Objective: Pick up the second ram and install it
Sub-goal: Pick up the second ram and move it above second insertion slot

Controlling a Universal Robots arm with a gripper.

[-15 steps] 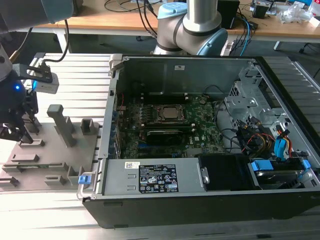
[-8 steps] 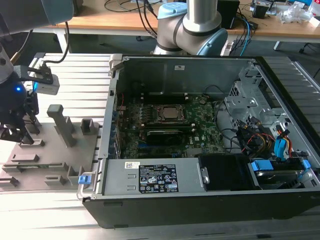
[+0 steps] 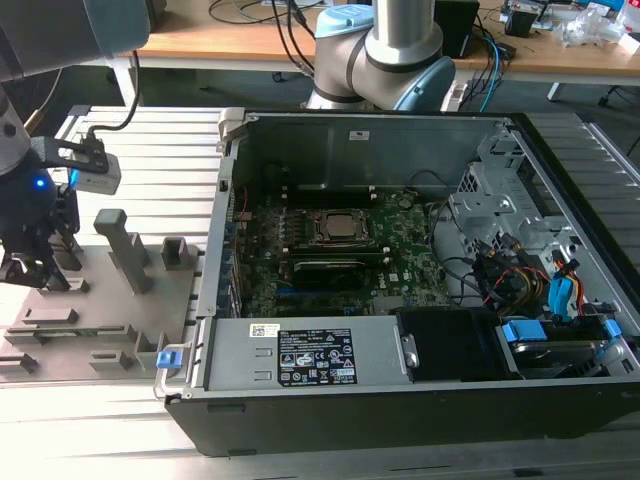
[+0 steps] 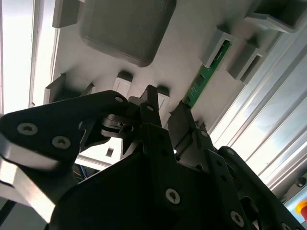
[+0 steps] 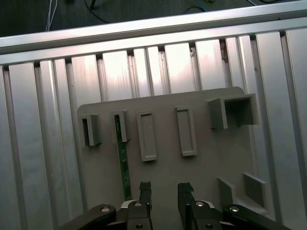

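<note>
The second ram (image 5: 122, 163) is a thin green stick standing on edge in a slot of the grey fixture plate (image 5: 211, 163); the second wrist view also has the stick (image 4: 204, 79). My gripper (image 5: 164, 194) hovers just above the plate, open, with bare plate between its fingertips. The stick lies just outside one finger (image 5: 144, 191), not between the two. In the second wrist view the gripper (image 4: 167, 108) has one fingertip close to the stick's near end. In the exterior view the gripper (image 3: 35, 262) is over the fixture plate (image 3: 100, 300) at the exterior view's left.
An open computer case (image 3: 400, 260) lies to the exterior view's right of the plate, its motherboard (image 3: 410, 255) and CPU socket (image 3: 335, 228) exposed. Grey posts (image 3: 125, 245) and blocks rise from the plate. Ribbed aluminium table (image 5: 43, 143) surrounds it.
</note>
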